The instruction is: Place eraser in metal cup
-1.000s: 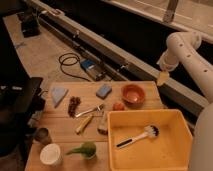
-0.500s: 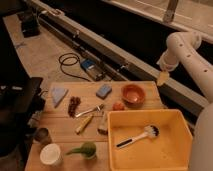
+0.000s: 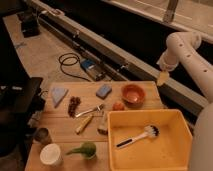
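The white arm reaches in from the right, and its end effector hangs beyond the far right corner of the wooden table, out over the floor and well apart from everything on the tabletop. Its fingers stand apart and nothing is between them.

The eraser, a tan block, lies on the table just beside the left wall of the yellow bin, near the middle of the tabletop. The metal cup stands upright near the table's left edge, well apart from the eraser. A yellow banana-like thing lies between them, closer to the eraser.

A white round tub sits in front of the metal cup, with a green object to its right. Farther back are a pale blue wedge, a dark reddish cluster, a small blue pad, an orange bowl and a small orange ball. A white-bristled brush lies inside the bin.
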Robot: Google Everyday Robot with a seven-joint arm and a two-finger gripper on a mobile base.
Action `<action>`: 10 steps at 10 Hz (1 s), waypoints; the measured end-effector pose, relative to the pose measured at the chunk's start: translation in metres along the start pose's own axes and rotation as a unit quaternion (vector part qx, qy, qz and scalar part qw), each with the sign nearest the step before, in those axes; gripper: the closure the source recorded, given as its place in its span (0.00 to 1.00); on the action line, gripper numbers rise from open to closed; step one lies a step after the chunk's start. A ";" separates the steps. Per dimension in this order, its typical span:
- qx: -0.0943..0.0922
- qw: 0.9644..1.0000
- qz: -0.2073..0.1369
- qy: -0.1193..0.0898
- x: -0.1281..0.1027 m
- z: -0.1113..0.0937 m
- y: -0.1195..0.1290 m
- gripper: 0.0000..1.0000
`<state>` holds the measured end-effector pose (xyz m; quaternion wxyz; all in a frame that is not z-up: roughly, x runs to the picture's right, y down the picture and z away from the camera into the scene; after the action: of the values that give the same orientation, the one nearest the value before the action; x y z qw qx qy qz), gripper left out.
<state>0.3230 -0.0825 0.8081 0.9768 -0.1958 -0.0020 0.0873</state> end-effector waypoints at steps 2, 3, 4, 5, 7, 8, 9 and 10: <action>-0.002 0.999 -0.046 -0.005 -0.018 -0.003 -0.002 0.20; -0.004 0.998 -0.063 -0.010 -0.028 -0.003 -0.001 0.20; -0.008 0.996 -0.091 -0.021 -0.048 -0.004 0.003 0.20; -0.012 0.990 -0.138 -0.036 -0.079 -0.005 0.012 0.20; -0.016 0.975 -0.215 -0.060 -0.118 -0.006 0.032 0.20; -0.017 0.962 -0.262 -0.074 -0.137 -0.008 0.049 0.20; -0.021 0.945 -0.313 -0.089 -0.158 -0.009 0.069 0.20; -0.023 0.930 -0.354 -0.099 -0.174 -0.009 0.087 0.20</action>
<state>0.1373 -0.0367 0.7717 0.9343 -0.1947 -0.1703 -0.2453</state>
